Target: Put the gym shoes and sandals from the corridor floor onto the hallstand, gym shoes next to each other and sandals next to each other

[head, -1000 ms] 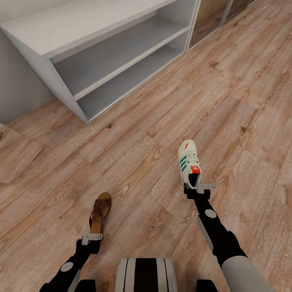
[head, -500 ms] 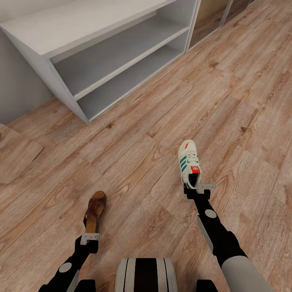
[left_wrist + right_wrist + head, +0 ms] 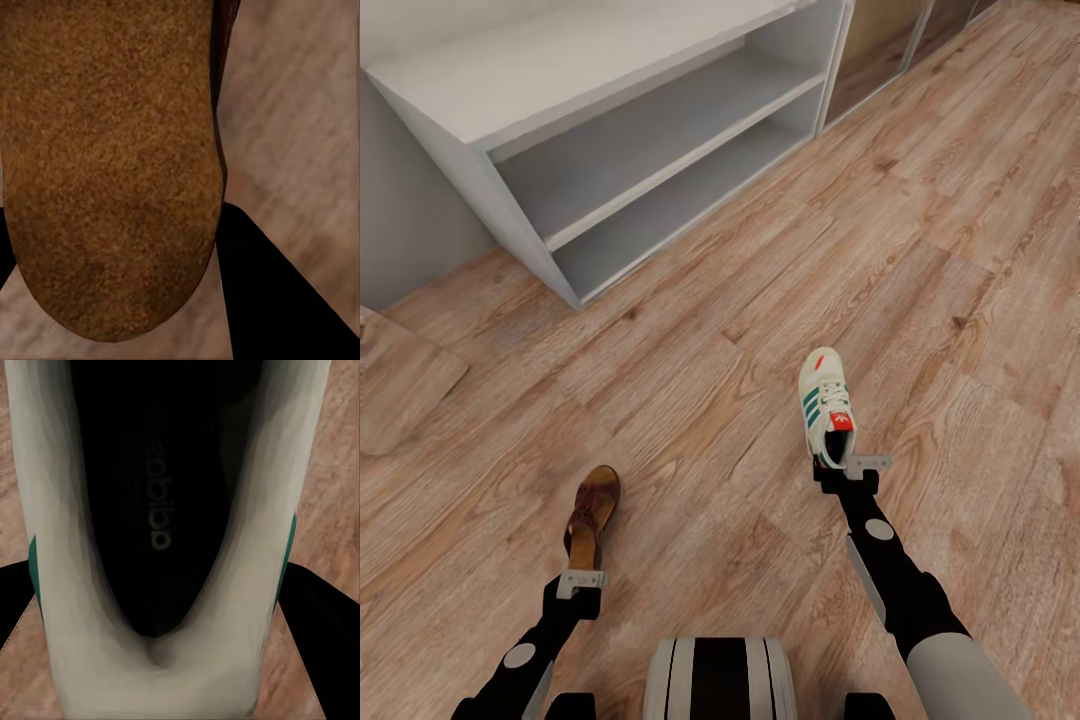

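Two shoes are being carried, one per arm, over the corridor floor (image 3: 690, 330). Left claw (image 3: 582, 582) is gripping a sandal (image 3: 590, 517) by its heel end; sandal is pointing fwd, toe away from robot, dark straps up, hanging low above the planks at lower left of head view. In left wrist view the tan insole of the sandal (image 3: 112, 150) is sitting close to the lens w/ black fingers (image 3: 277, 300) flanking its rounded heel; floor grain is showing beyond. Right claw (image 3: 852, 466) is clamping a gym shoe (image 3: 825, 405) at the heel; shoe is lying roughly level, toe fwd, green stripes on the side, red-orange patch on tongue and near toe. In right wrist view the gym shoe (image 3: 169, 645) opening is facing the cam, dark insole w/ brand lettering visible, cream heel collar nearest, black fingers (image 3: 315, 615) pressing on both sides. Sandal and gym shoe are sitting well apart. Hallstand (image 3: 490, 85) is standing ahead, upper left of head view, angled across the frame, white top and two open shelf levels. Both shoes are well short of it, w/ bare floor between. Robot base (image 3: 720, 680) is showing at bottom centre.
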`<state>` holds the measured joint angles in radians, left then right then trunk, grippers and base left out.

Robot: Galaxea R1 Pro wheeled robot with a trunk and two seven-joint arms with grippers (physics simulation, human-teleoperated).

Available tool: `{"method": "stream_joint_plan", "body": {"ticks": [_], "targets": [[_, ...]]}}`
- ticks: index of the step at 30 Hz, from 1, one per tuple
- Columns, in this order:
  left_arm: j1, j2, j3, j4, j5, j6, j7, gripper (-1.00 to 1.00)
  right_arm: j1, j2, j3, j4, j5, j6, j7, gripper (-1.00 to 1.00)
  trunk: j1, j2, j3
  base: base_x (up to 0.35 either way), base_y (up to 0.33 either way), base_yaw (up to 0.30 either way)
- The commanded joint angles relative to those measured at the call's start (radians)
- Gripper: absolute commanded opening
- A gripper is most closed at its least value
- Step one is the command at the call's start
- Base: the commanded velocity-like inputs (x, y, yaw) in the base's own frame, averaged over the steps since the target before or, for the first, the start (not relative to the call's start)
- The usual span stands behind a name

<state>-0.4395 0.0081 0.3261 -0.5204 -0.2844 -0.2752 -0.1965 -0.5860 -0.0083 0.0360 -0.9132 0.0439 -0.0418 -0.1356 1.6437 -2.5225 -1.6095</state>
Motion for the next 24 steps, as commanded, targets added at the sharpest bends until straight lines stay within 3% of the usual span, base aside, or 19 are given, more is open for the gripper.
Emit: {"method": "stream_joint_plan", "body": {"ticks": [1,13,17,24], "targets": [[-0.001,0.000,0.008,0.000,-0.013,-0.004,-0.008,-1.00,0.000,-0.001,0.004,0.000,0.005,-0.001,-0.009,-1.00,-0.001,0.000,0.004,0.000,0.000,0.000],[0.003,0.014,0.011,0.000,-0.016,-0.004,-0.006,-1.00,0.001,-0.001,0.005,0.001,0.006,-0.003,-0.009,-1.00,-0.006,0.003,0.050,0.000,0.000,0.000],[0.029,0.036,0.017,0.001,-0.011,-0.004,-0.003,-1.00,0.009,-0.007,0.003,0.003,0.009,-0.002,-0.009,-1.00,-0.008,0.004,0.070,0.000,0.000,0.000],[0.068,0.054,0.073,0.002,0.008,-0.006,-0.004,-1.00,0.033,-0.031,0.004,0.024,0.033,-0.003,-0.009,-1.00,-0.011,0.005,0.107,0.000,0.000,0.000]]}}
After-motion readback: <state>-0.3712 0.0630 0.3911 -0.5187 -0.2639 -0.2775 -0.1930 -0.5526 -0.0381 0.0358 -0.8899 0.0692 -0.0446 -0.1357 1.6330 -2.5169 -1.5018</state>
